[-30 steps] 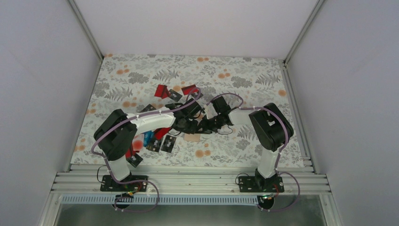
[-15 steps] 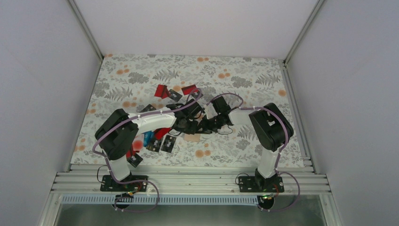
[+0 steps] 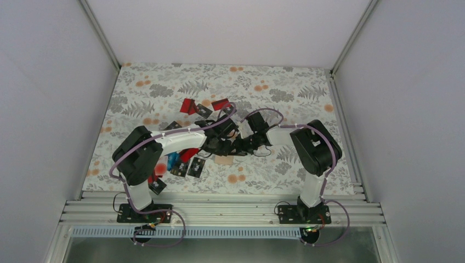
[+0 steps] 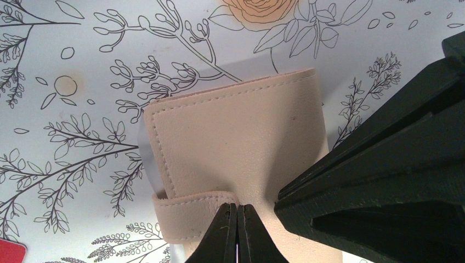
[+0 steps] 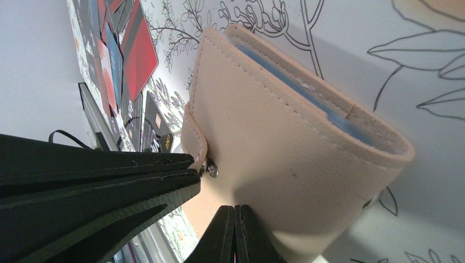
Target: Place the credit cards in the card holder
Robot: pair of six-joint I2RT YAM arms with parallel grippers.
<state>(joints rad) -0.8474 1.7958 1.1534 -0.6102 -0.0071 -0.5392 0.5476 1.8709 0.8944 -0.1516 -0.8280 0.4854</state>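
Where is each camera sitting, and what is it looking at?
Top camera: high above and behind the arms, looking down at the flowery table; both the left arm and right arm show whole.
Left wrist camera: on the left wrist, looking down close at the tan wallet; its shut left gripper pokes in at the bottom.
Right wrist camera: on the right wrist, seeing the wallet from the side, cards behind; its shut right gripper shows below.
Both wrist cameras see the same wallet.

Floral-print table with scattered red, black and blue credit cards plus tan card holder.
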